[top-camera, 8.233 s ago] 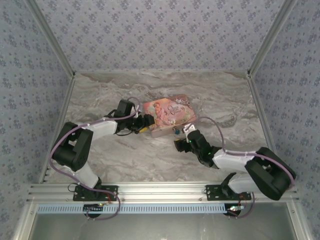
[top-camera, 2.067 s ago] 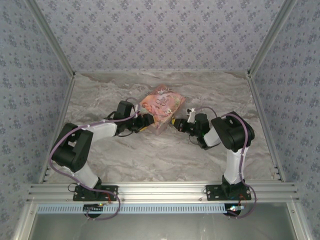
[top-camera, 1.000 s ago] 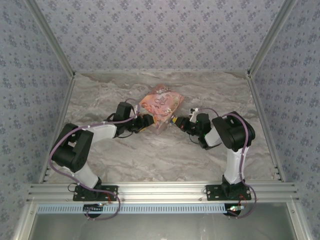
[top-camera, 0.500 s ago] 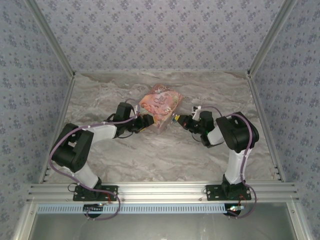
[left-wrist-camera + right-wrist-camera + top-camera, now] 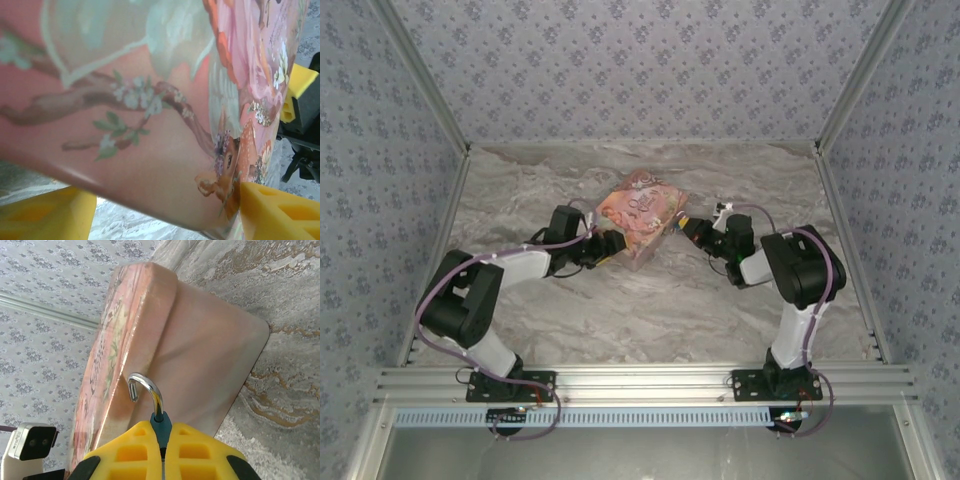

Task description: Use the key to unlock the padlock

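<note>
A teal padlock [image 5: 161,423] is pinched between the yellow fingers of my right gripper [image 5: 162,442], which is shut on its body. Its silvery shackle [image 5: 150,387] sticks out as an open hook, its free end clear of the body and close to the side of the pink illustrated box [image 5: 200,365]. That box [image 5: 642,210] stands tilted up on the marble table, with my left gripper [image 5: 608,246] across its near-left corner. In the left wrist view the box [image 5: 150,100] lies between the two yellow fingers [image 5: 280,215]. The key is hidden.
The right gripper [image 5: 688,228] hovers just off the box's right side. Patterned walls [image 5: 640,70] close off the back and both sides of the table [image 5: 650,310]. An aluminium rail [image 5: 640,385] runs along the near edge by the arm bases.
My right gripper has moved along the box's side, carrying the padlock. The box stays tilted in the left gripper.
</note>
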Controlling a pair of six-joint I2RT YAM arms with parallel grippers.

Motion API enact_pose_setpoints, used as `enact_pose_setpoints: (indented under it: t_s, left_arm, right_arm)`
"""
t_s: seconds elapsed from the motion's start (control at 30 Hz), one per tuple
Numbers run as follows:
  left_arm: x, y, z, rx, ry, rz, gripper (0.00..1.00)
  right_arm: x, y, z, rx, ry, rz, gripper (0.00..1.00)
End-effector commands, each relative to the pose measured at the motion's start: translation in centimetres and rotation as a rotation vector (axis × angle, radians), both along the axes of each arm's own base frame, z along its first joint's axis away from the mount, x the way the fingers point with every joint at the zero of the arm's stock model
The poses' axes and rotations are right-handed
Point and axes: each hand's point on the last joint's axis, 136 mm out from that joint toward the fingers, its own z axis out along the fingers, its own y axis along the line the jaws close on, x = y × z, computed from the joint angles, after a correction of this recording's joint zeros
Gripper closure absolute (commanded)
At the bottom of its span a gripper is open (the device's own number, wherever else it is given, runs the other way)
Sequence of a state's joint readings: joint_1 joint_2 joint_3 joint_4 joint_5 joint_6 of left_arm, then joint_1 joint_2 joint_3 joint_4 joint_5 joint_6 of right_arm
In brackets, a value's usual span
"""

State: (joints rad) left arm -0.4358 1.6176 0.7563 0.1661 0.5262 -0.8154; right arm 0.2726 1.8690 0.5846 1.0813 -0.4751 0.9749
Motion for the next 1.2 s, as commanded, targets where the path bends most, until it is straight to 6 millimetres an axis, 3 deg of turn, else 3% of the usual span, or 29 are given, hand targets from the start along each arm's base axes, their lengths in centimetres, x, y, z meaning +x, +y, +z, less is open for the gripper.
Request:
enact_pose_setpoints:
  t_s: [0.0,0.3,0.6,0.73,0.9,1.03,1.17]
  left_arm:
    - [-2.3,2.7,-3.4,0.133,0.13,0.029,0.24]
    - [1.0,2.8,3.2,0.108,-0.041,0.064,0.06]
    - [2.7,7.8,11.4,0.287,-0.333,0.227,0.0]
    - [2.4,10.3,14.2,0.336,-0.438,0.32,0.01]
    - [0.6,15.1,17.0,0.366,-0.583,0.548,0.0]
    - [-1.0,17.6,18.1,0.374,-0.639,0.643,0.0]
    - [-1.9,18.9,18.3,0.393,-0.637,0.669,0.0]
  right_arm:
    - [-0.6,-0.8,0.9,-0.069,-0.038,-0.007,0.96]
    - [-3.4,-2.6,1.9,-0.244,-0.027,0.0,0.96]
    - [-8.1,-3.2,5.0,-0.472,-0.026,0.092,0.95]
    - [-10.5,-3.2,5.1,-0.57,0.018,0.133,0.95]
    - [-13.4,-3.2,4.3,-0.699,0.091,0.175,0.95]
    - [-15.3,-3.2,3.9,-0.805,0.143,0.218,0.95]
    - [-17.0,-3.0,3.4,-0.898,0.194,0.262,0.95]
